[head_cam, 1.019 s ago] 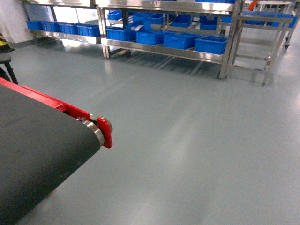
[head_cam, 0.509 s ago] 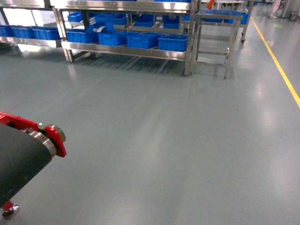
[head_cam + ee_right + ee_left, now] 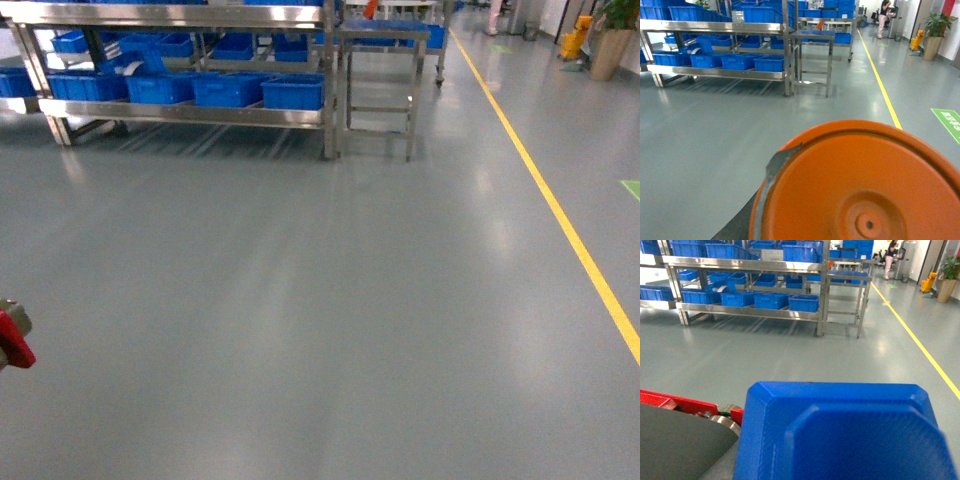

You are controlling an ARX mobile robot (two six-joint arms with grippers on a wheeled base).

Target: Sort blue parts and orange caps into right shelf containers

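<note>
Red conveyor end bracket (image 3: 12,338) at far left edge, bright-blue ribbed plastic crates (image 3: 228,91) on steel shelf rack (image 3: 190,112) upper left, grey floor (image 3: 320,300), yellow floor line (image 3: 560,225) right, neither tool's state discernible

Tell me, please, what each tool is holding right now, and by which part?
A blue part fills the left wrist view and an orange cap fills the right; neither tool shows, so any hold cannot be told.
</note>
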